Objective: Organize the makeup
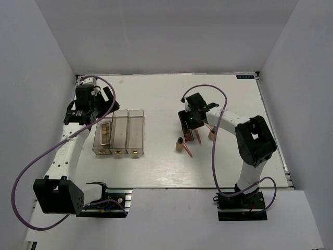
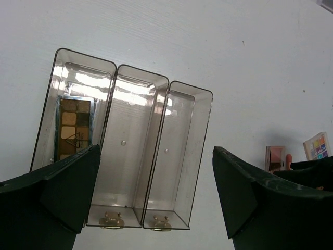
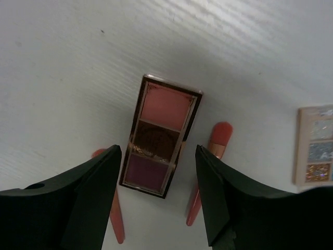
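Pink three-pan palette (image 3: 161, 136) lies directly below the right pincer (image 3: 157, 156), lengthwise between its half-open, empty jaws, which flank the long sides.

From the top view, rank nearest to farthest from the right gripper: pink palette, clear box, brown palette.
1. pink palette, directly under the right gripper.
2. clear box, off to its left.
3. brown palette, in that box's far-left compartment.

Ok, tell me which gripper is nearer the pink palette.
Right. The right gripper hangs directly over the pink palette, straddling it with open jaws. The left gripper is far off to the left, above the clear box.
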`<state>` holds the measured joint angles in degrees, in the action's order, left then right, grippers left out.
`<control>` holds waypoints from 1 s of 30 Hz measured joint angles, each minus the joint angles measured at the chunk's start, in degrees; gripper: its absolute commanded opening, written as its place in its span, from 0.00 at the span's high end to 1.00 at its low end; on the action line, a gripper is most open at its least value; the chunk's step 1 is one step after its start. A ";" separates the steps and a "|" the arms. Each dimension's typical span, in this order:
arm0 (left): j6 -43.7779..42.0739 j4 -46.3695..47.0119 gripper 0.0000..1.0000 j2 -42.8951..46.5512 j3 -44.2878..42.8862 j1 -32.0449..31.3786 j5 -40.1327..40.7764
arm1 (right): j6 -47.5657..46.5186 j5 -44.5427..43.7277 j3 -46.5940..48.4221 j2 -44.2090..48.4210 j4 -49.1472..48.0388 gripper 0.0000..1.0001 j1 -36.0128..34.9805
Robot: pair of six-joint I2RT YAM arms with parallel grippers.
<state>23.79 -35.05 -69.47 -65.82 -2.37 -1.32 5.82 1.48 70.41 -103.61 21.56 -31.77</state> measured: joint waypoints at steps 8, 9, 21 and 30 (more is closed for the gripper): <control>0.26 -1.01 0.02 1.03 2.60 0.00 0.02 | 2.91 -5.25 0.00 -1.88 2.32 0.23 -3.32; 0.28 -1.09 0.02 1.14 2.91 0.00 0.02 | 2.97 -5.66 0.00 -1.88 2.32 0.23 -3.65; 1.64 -0.85 0.02 5.97 7.23 0.00 -0.02 | 3.52 -8.83 0.37 -4.20 2.27 0.29 -4.00; 3.45 -0.87 0.02 8.85 9.07 0.00 -0.22 | 3.82 -9.16 2.89 -6.75 2.27 0.39 -4.00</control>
<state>27.24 -35.92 -60.62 -56.75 -2.37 -1.54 9.65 -7.68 73.30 -110.37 23.83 -35.77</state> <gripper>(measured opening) 0.981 0.647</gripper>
